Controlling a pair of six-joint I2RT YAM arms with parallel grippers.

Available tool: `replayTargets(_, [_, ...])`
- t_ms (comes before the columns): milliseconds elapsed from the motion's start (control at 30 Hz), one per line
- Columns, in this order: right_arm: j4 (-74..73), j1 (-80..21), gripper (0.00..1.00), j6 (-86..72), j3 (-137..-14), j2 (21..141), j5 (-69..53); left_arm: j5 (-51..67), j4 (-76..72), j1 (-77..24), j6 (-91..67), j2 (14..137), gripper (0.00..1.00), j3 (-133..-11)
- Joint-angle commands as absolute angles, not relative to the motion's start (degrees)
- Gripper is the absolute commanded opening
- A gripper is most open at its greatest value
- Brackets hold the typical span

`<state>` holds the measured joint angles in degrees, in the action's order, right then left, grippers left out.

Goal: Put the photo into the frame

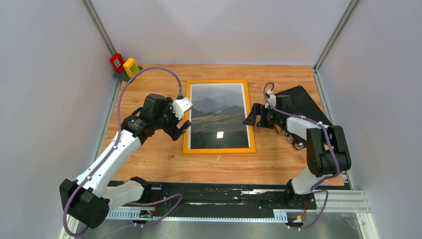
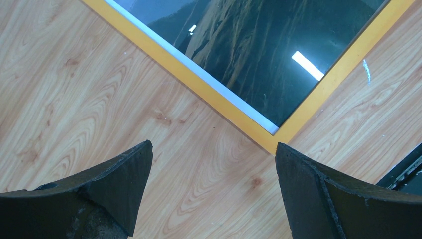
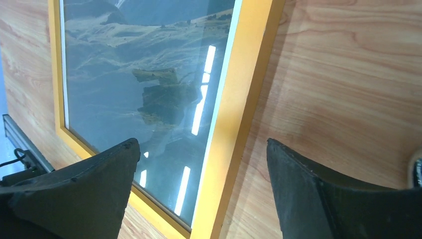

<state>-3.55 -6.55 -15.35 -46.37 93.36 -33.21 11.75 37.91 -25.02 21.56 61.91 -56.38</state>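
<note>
**Item: the photo** (image 1: 219, 115). A mountain print lying at the centre of the picture behind a clear pane, with its white border showing along both long sides. It appears seated inside its surround.

**Item: the frame** (image 1: 219, 150). An orange-yellow front faces up, flat on the wooden counter (image 1: 149, 164) and roughly square to its edges. A bright patch on the lower part of the pane looks like lamp glare, not a fault.

**Left tool** (image 1: 182, 130). Fingers are spread wide and hold nothing. It hovers beside the middle of the frame's left rail, and its own camera looks down on the lower left corner.

**Right tool** (image 1: 250, 115). Fingers are spread and hold nothing, just off the middle of the frame's right rail.

**Step in hand (judgement).** The task looks as good as finished. What is left is to draw both tools off cleanly, lifting up and outward and away from the rails, so no fingertip drags the frame askew or taps the pane.

**Surroundings.**
- A black flat object (image 1: 298, 99) sits at centre right, partly under the right arm. It lies close behind that tool and limits its way back.
- A red block (image 1: 117, 61) and a yellow block (image 1: 131, 66) stand at upper left, well apart from the frame.
- A purple cable (image 1: 149, 69) loops over the left arm and could snag on a hasty retreat.
</note>
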Motion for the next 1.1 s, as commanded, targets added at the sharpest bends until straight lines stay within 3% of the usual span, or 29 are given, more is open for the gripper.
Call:
replayTargets(0, [-4.75, -6.24, 0.99, -12.17, -48.23, 90.23, -29.93, 12.40, 37.21, -24.78, 22.15, 60.23, 1.00, -56.29])
replayTargets(633, [-7.01, -2.90, 1.00, -0.30, -52.78, 78.87, -19.57, 5.46, 32.76, -24.42, 17.10, 54.94, 1.00, -56.89])
replayTargets(1067, [-11.38, -1.85, 1.00, 3.46, -49.99, 66.83, -7.10, 3.36, 31.37, -18.09, 11.52, 51.22, 1.00, -56.73])
